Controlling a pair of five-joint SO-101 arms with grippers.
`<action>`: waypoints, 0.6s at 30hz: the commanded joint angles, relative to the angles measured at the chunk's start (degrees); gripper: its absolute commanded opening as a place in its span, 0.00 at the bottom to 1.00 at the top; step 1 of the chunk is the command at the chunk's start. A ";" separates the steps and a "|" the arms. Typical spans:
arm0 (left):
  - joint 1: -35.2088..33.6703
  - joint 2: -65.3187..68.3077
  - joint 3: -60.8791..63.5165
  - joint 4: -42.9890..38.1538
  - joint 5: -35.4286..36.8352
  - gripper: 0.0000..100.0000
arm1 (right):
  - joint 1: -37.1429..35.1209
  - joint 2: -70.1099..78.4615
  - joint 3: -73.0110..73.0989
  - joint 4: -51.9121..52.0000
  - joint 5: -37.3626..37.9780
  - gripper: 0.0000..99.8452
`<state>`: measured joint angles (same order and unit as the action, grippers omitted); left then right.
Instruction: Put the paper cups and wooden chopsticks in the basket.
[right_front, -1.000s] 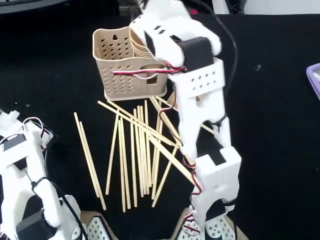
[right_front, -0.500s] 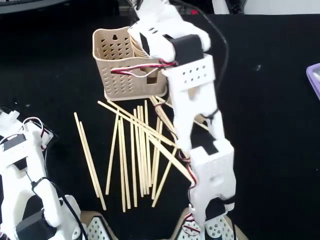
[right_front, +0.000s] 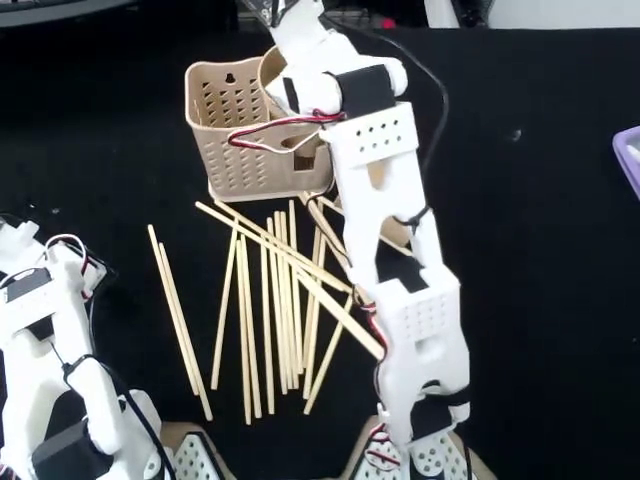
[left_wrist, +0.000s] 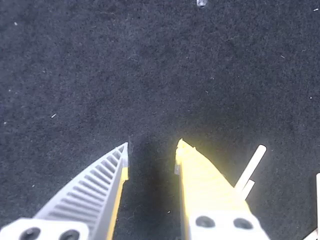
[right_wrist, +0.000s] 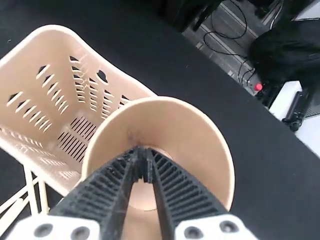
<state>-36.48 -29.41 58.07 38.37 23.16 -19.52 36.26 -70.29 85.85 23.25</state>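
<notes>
A paper cup (right_wrist: 175, 130) hangs with its mouth toward the right wrist camera, over the right end of the beige slotted basket (right_wrist: 55, 100). My right gripper (right_wrist: 143, 162) is shut on the cup. From above, the right arm (right_front: 385, 180) stretches across the table to the basket (right_front: 235, 140), and the cup's edge (right_front: 268, 68) shows at the basket's right rim. Several wooden chopsticks (right_front: 270, 300) lie fanned out on the black table in front of the basket. My left gripper (left_wrist: 152, 147) is open, low over bare table, with two chopstick ends (left_wrist: 251, 162) beside it.
The left arm (right_front: 40, 330) sits folded at the table's near left corner. A purple object (right_front: 630, 155) pokes in at the right edge. Cables and dark equipment (right_wrist: 260, 45) lie beyond the table's far side.
The right arm has come almost straight down, carrying the cup lower over the basket. The left arm and the chopsticks have stayed put.
</notes>
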 joint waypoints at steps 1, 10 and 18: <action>-0.04 -1.93 -0.75 -0.62 0.00 0.16 | 0.53 -2.86 -9.71 1.14 -0.44 0.01; 0.13 -1.93 -0.66 -0.62 0.00 0.16 | 0.62 -9.10 -25.36 13.63 -0.44 0.01; 0.13 -1.93 -0.48 -0.62 0.00 0.16 | 5.89 -25.80 -23.60 15.47 -13.19 0.01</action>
<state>-36.48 -29.41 58.07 38.37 23.16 -16.70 17.98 -93.05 99.38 14.90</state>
